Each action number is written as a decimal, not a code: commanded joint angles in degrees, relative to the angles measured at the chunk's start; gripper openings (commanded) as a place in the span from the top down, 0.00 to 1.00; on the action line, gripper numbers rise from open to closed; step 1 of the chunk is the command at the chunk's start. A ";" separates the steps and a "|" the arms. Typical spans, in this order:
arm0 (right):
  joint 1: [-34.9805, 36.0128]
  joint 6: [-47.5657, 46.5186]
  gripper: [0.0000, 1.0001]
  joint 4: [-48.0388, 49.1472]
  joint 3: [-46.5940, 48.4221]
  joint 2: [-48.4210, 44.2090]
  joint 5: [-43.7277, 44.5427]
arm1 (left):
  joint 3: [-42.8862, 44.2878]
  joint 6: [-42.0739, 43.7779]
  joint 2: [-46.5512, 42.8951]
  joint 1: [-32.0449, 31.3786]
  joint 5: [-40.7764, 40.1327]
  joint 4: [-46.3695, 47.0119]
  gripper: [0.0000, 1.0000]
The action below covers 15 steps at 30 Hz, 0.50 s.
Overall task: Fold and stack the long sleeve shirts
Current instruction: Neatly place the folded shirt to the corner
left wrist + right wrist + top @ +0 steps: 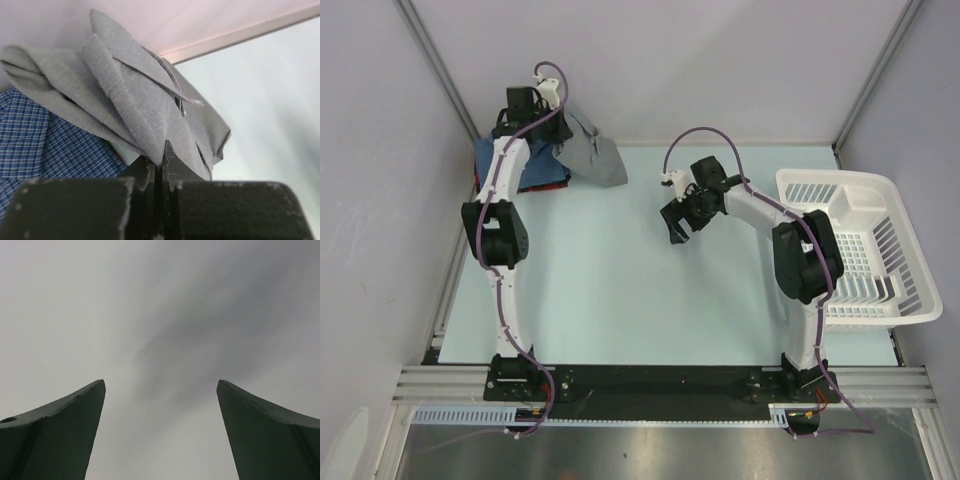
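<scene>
The grey shirt (592, 152) hangs bunched at the table's far left corner, partly over the blue checked shirt (535, 172), which lies folded there. My left gripper (552, 132) is shut on a fold of the grey shirt (145, 107); the jaws pinch the cloth at the left gripper's tips (161, 152). The blue checked shirt (45, 145) shows under it, with a sliver of dark red at its edge (119, 156). My right gripper (677, 225) is open and empty over the table's middle, jaws wide apart (161, 385), only bare surface between them.
A white slatted basket (865, 245) stands at the right edge of the table, beside the right arm. The back wall and corner posts are close behind the shirts. The pale table top (620, 280) spreads between the arms.
</scene>
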 commanded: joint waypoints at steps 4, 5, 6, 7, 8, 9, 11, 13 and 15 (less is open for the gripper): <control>-0.69 -1.22 0.00 0.65 -1.70 -5.40 -1.11 | 1.00 11.23 -5.73 2.03 -1.04 -2.36 1.00; -0.69 -1.21 0.01 0.65 -1.87 -5.49 -1.11 | 1.09 11.58 -6.00 2.29 -0.87 -2.36 1.00; -0.69 -1.13 0.00 0.65 -1.96 -5.75 -1.20 | 1.52 11.85 -6.17 2.99 -0.87 -2.36 1.00; -0.69 -1.13 0.00 0.56 -2.05 -5.84 -1.20 | 1.70 12.37 -6.26 3.26 -0.52 -2.36 1.00; -0.69 -1.13 0.00 0.74 -2.31 -5.93 -1.20 | 1.79 12.29 -6.35 3.61 -0.08 -1.84 1.00; -0.69 -1.13 0.00 0.74 -2.31 -6.01 -1.20 | 2.14 12.20 -6.61 4.31 1.14 -1.75 1.00; -0.60 -1.30 0.00 1.00 -2.40 -6.01 -1.20 | 2.41 12.11 -6.88 4.58 2.56 -1.23 1.00; -0.60 -1.30 0.00 1.35 -2.05 -5.66 -1.03 | 2.50 12.20 -7.58 4.67 3.44 -0.87 1.00; -0.60 -1.13 0.00 1.79 -1.61 -5.40 -1.03 | 2.58 12.29 -8.28 4.67 4.31 -0.69 1.00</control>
